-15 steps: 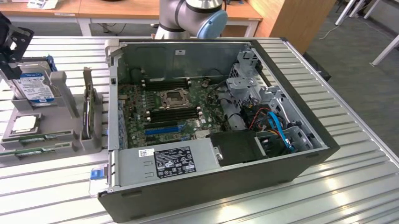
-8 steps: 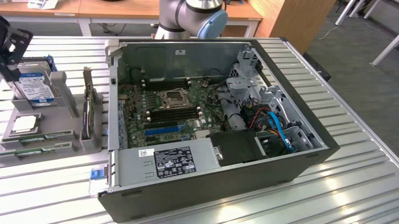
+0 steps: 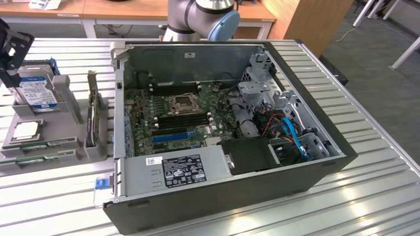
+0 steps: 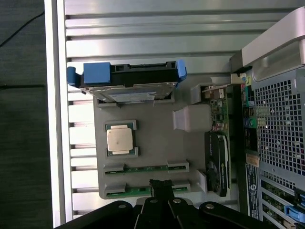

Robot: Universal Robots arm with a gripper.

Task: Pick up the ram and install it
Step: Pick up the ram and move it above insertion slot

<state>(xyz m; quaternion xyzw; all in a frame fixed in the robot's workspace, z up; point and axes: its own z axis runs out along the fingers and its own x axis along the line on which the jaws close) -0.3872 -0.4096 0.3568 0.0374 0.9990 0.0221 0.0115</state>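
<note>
Pincer (image 4: 161, 185) is squeezed shut with nothing in it, hanging right over the ram (image 4: 136, 192). That green stick lies flat in the gray tray (image 4: 157, 143), beside the open computer case (image 3: 262, 196).

An open black computer case (image 3: 262, 199) lies across the middle of the exterior view on a slatted metal table (image 3: 377, 196), baring its green motherboard (image 3: 141, 115), a labelled power supply (image 3: 177, 169) and blue cables (image 3: 295, 140). At the exterior view's left, a grey holder (image 3: 60, 125) carries a hard drive (image 3: 37, 91), a square silver processor (image 3: 26, 130) and an upright expansion card (image 3: 95, 118)
</note>
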